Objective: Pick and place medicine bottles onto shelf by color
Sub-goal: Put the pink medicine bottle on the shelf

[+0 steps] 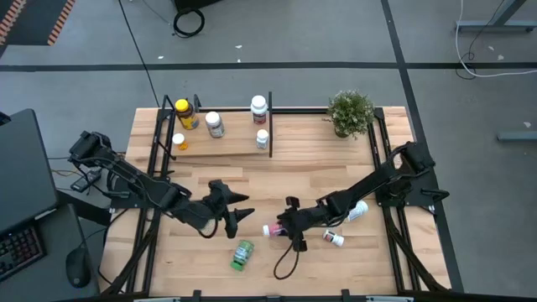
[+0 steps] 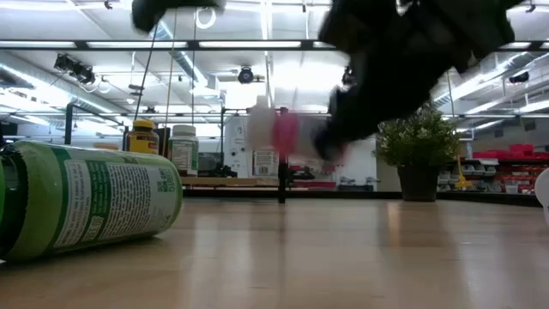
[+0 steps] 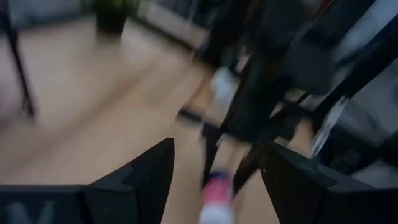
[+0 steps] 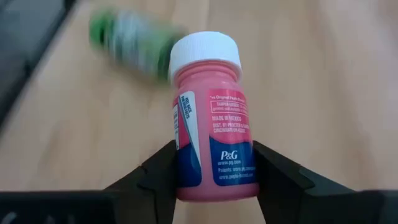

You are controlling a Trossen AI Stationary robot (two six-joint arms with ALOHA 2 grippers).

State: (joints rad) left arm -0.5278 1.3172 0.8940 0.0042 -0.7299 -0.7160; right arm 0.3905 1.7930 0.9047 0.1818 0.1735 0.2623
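The right arm is stretched low toward the table's centre, its right gripper [image 4: 214, 171] clamped on the pink bottle [image 4: 210, 124], as shown in its wrist view. The left gripper [image 1: 239, 207] is held apart, empty. The green bottle [image 1: 242, 254] lies near the front edge.

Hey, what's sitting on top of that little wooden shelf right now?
The shelf holds five upright bottles: an amber yellow-capped bottle and four white-capped bottles. From overhead, caps hide most labels.
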